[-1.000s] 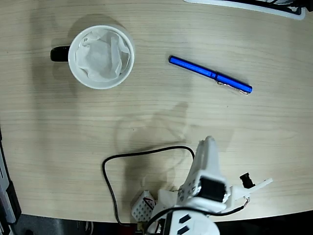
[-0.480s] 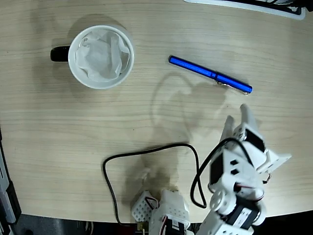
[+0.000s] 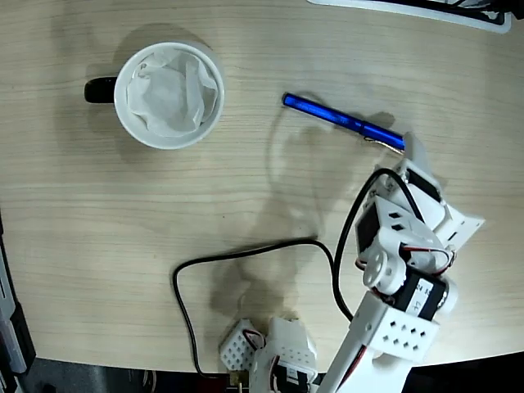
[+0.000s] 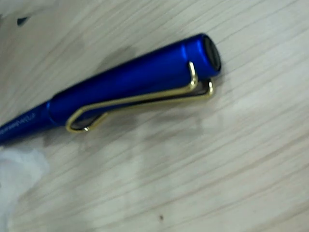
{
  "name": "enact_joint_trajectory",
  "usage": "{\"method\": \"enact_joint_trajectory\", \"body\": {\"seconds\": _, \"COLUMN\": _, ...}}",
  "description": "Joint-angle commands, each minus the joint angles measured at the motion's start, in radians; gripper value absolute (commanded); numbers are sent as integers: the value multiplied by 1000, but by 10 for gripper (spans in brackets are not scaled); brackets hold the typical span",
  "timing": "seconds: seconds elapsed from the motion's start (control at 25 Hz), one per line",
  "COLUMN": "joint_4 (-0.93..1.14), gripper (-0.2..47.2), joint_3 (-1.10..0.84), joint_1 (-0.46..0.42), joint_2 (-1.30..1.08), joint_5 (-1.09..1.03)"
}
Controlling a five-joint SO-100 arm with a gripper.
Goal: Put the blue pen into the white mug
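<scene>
White arm above the cap end of the blue pen (image 3: 342,122) on a pale wooden table (image 3: 98,213).

The table has a fine straight grain and a matt surface. The pen is slim, round and glossy, lying flat and slanted in the fixed view, well apart from the white mug (image 3: 169,95) at upper left. In the wrist view its cap end (image 4: 140,77) fills the picture, with a flat dark end face and a thin wire clip that looks golden here (maybe only from the light). The mug is round, with a black handle on its left and crumpled white paper inside. The gripper (image 3: 409,160) covers the pen's right end; its fingers stand fully open. A black cable (image 3: 246,255) curves over the table near the arm's base.
</scene>
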Motion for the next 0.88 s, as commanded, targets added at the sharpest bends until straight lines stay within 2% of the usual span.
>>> {"method": "enact_joint_trajectory", "body": {"seconds": 0.0, "joint_4": 6, "gripper": 211, "joint_3": -57, "joint_1": 0, "joint_2": -8, "joint_5": 0}}
{"method": "enact_joint_trajectory", "body": {"seconds": 0.84, "joint_4": -32, "gripper": 200, "joint_3": -235, "joint_1": 60, "joint_2": -238, "joint_5": 0}}
